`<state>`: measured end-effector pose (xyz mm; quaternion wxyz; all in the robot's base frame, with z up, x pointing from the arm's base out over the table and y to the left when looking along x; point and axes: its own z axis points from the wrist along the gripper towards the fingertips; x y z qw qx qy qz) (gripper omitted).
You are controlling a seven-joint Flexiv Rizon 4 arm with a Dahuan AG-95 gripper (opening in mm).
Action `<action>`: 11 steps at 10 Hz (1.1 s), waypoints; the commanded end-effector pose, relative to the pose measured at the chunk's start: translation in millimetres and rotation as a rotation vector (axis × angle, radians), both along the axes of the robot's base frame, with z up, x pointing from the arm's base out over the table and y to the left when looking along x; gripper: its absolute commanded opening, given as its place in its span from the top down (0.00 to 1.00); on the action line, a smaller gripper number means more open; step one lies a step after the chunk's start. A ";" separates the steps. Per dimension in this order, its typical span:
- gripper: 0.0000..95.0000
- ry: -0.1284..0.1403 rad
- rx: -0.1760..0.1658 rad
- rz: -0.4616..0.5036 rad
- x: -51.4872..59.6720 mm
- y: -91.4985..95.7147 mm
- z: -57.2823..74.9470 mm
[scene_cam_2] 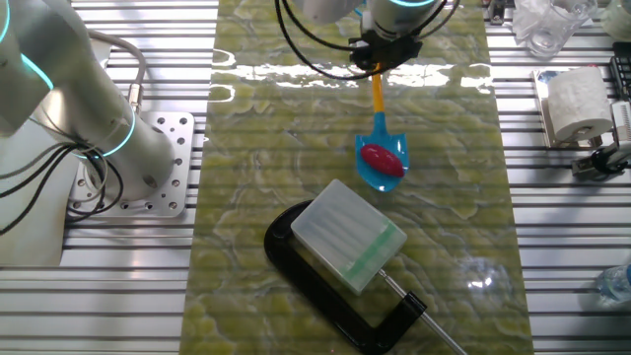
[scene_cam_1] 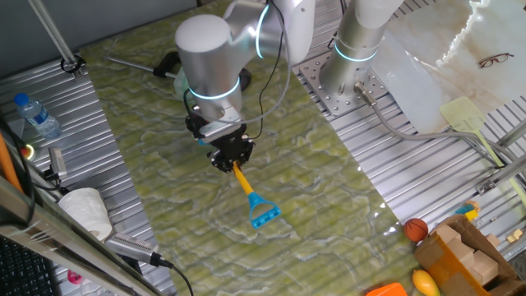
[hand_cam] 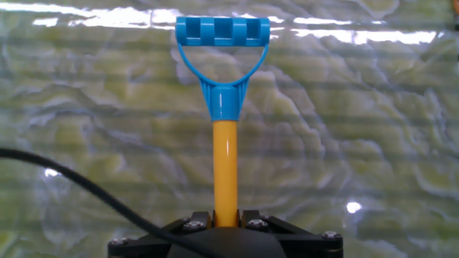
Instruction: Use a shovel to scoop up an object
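My gripper (scene_cam_1: 233, 162) is shut on the thin yellow shaft of the shovel (scene_cam_1: 246, 187). The blue D-shaped end (scene_cam_1: 265, 212) points toward the front in one fixed view, where my arm hides the blade. In the other fixed view the gripper (scene_cam_2: 378, 67) holds the shovel (scene_cam_2: 378, 99) with its blue blade (scene_cam_2: 373, 176) out over the green mat. The dark red oval object (scene_cam_2: 383, 158) lies on the blade. In the hand view the shaft (hand_cam: 224, 165) runs up from the shut gripper (hand_cam: 224, 215) to the D-shaped end (hand_cam: 223, 30).
A pale translucent box on a black C-clamp lies just in front of the blade. An orange ball (scene_cam_1: 416, 228) and a cardboard box (scene_cam_1: 464, 251) sit at the right. A water bottle (scene_cam_1: 37, 115) and paper roll (scene_cam_1: 86, 210) stand at the left.
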<state>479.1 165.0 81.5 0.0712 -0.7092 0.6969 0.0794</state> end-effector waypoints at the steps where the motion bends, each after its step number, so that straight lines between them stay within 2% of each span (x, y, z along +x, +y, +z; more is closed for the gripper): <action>1: 1.00 0.008 -0.012 -0.063 2.9 1.9 -0.2; 5: 1.00 0.044 -0.068 -0.256 5.5 4.8 1.9; 6: 1.00 0.047 -0.077 -0.278 9.6 8.8 2.1; 9: 1.00 0.046 -0.069 -0.279 21.4 26.3 4.6; 11: 1.00 0.058 -0.076 -0.319 22.3 32.8 8.4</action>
